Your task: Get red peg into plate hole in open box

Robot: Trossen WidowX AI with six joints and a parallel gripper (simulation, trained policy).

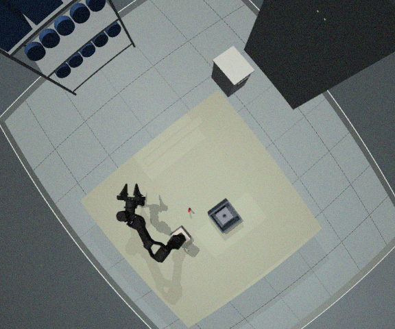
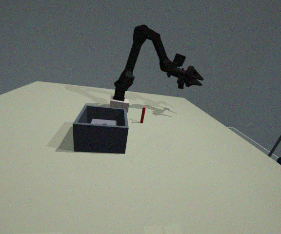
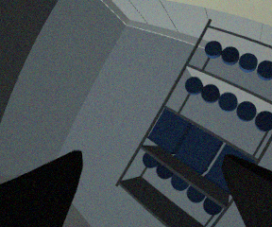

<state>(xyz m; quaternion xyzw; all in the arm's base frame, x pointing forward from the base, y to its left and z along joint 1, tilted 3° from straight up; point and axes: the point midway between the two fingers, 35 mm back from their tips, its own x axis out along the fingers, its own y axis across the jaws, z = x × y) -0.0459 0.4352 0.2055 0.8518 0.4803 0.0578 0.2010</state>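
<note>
The red peg stands upright on the pale table, beside the box and clear of it. The dark blue-grey open box stands on the table. The light plate lies at its bottom, with a small dark hole near its middle. My gripper is open and empty, raised high above the table and well away from the peg and the box. The wrist view shows both fingers wide apart, with neither peg nor box in sight.
The arm's pale base block stands on the table near the peg. A shelf rack with blue round things stands off the table. A white-topped cabinet and a large dark block stand beyond the table.
</note>
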